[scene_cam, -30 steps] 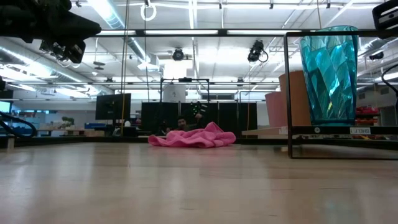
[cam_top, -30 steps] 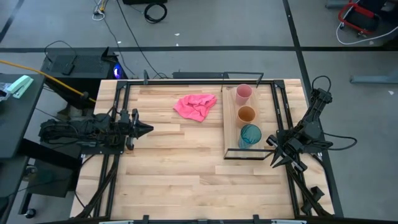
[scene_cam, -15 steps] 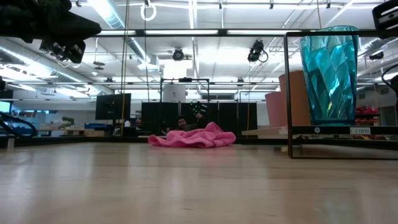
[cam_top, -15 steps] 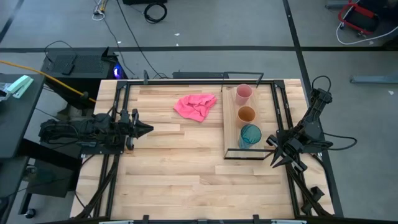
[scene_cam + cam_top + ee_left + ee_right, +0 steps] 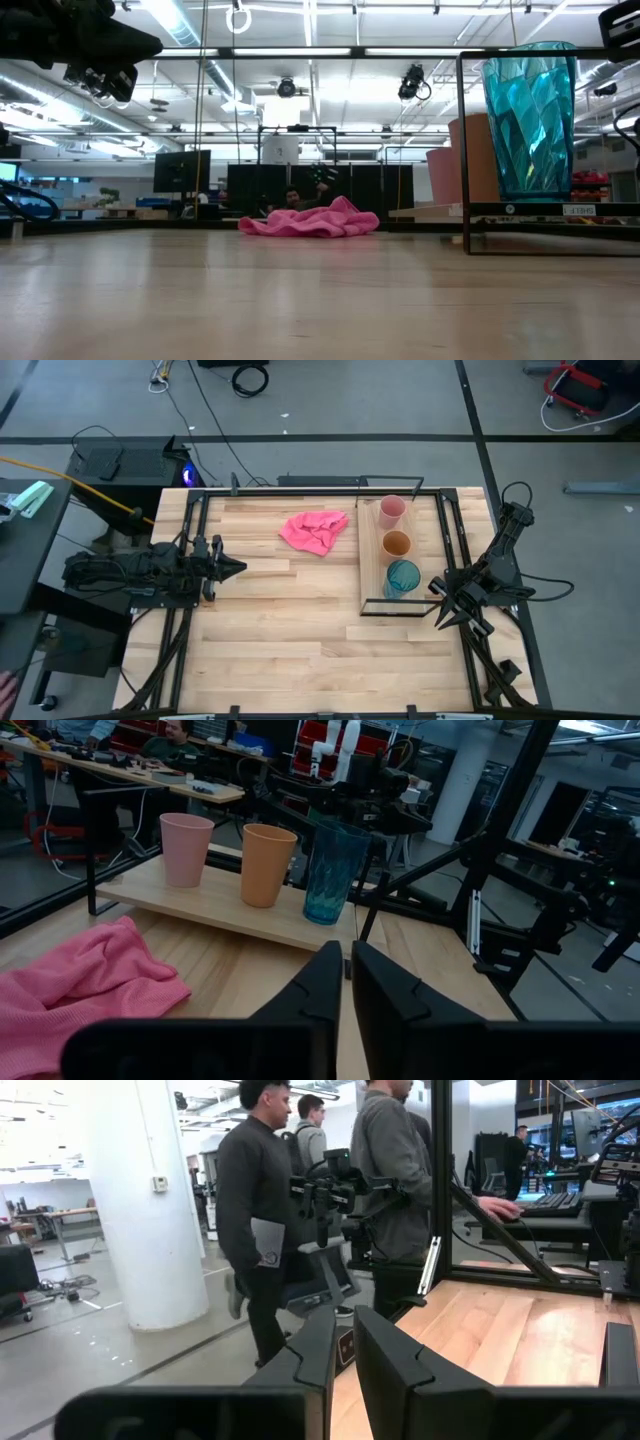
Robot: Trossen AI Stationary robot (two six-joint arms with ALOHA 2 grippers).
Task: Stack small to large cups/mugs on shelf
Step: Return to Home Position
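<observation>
Three cups stand upright in a row on the light-wood shelf (image 5: 372, 560) at the table's right: the pink cup (image 5: 392, 510) farthest, the orange-brown cup (image 5: 397, 544) in the middle, the teal-blue cup (image 5: 403, 576) nearest. They also show in the left wrist view: pink cup (image 5: 186, 848), orange-brown cup (image 5: 268, 864), teal-blue cup (image 5: 331, 872). My left gripper (image 5: 238, 568) is shut and empty at the table's left edge. My right gripper (image 5: 436, 586) is slightly open and empty at the right edge, beside the shelf's near end.
A crumpled pink cloth (image 5: 314, 529) lies on the tabletop left of the shelf's far end. The shelf's black wire frame (image 5: 462, 150) rises above the board. People stand beyond the table in the right wrist view (image 5: 262, 1210).
</observation>
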